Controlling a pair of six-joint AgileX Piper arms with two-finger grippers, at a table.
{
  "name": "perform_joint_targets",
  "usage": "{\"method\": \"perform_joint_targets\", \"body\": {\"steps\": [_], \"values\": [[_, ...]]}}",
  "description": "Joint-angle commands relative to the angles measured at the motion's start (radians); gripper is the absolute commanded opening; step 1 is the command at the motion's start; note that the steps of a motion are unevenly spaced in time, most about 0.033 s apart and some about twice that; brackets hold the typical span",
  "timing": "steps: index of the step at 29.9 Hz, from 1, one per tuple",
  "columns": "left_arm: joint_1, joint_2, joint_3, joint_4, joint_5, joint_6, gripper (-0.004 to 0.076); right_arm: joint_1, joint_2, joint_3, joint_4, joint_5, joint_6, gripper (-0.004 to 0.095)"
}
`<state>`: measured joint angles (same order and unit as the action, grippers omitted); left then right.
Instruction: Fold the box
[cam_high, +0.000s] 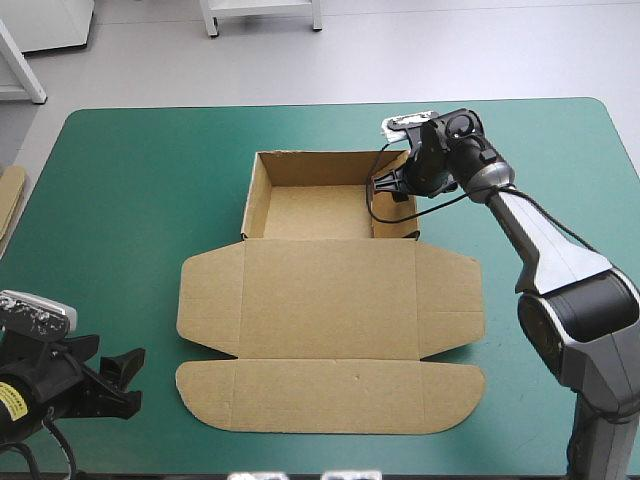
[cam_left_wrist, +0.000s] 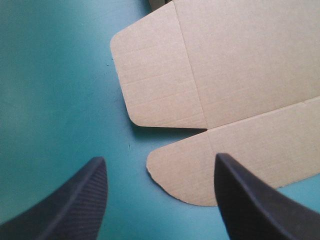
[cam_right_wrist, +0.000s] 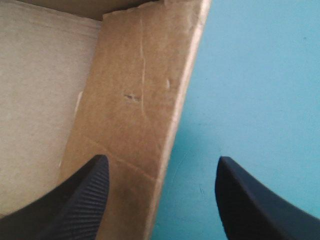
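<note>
The brown box (cam_high: 330, 300) lies mid-table. Its far part is an open tray with walls raised (cam_high: 255, 195), and the lid with its side flaps lies flat toward the front. My right gripper (cam_high: 392, 187) is open at the tray's right wall near the far corner. In the right wrist view that wall (cam_right_wrist: 135, 100) stands between the fingers of the right gripper (cam_right_wrist: 162, 158), one finger over the tray floor, the other over the cover. My left gripper (cam_high: 128, 385) is open and raised at the table's front left. In its wrist view the left gripper (cam_left_wrist: 159, 159) faces the box's rounded flaps (cam_left_wrist: 240, 75).
The teal-green cover (cam_high: 130, 180) is bare around the box. An edge of more brown board (cam_high: 10, 200) shows at the table's left edge.
</note>
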<state>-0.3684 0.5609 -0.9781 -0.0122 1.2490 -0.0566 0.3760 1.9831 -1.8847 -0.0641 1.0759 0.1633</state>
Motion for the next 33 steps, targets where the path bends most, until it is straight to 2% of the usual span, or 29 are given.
{"method": "perform_joint_targets", "body": {"steps": [1,5,8,12,15,20,23,28,33], "values": [[-0.006,0.006,-0.011,-0.011,0.029,-0.01,0.0444,-0.008,-0.028,-0.035,-0.001,-0.042,0.001,0.0558],[-0.006,0.006,-0.011,-0.007,0.029,-0.008,0.0442,-0.008,-0.005,-0.037,0.034,-0.071,-0.002,0.0437],[-0.006,0.006,-0.011,-0.005,0.024,-0.006,0.0441,-0.008,0.005,-0.041,0.052,-0.07,-0.027,0.0292],[-0.006,0.006,-0.011,-0.004,0.024,-0.009,0.0441,-0.008,0.005,-0.041,0.053,-0.07,-0.095,-0.0017],[-0.006,0.006,-0.011,-0.004,0.021,-0.009,0.0441,-0.008,0.005,-0.041,0.009,-0.07,-0.102,-0.0013],[-0.006,0.006,-0.011,-0.004,0.021,-0.007,0.0441,-0.028,-0.01,-0.041,-0.233,-0.027,-0.087,-0.0014],[-0.006,0.006,-0.011,-0.004,0.028,-0.007,0.0441,-0.091,-0.033,-0.041,-0.323,0.024,-0.113,-0.0019],[-0.006,0.006,-0.011,-0.004,0.032,-0.007,0.0441,-0.23,-0.068,-0.041,-0.429,0.05,-0.178,-0.0019],[-0.006,0.006,-0.011,-0.01,0.04,-0.007,0.0441,-0.375,-0.086,-0.041,-0.396,0.003,-0.214,-0.0019]]}}
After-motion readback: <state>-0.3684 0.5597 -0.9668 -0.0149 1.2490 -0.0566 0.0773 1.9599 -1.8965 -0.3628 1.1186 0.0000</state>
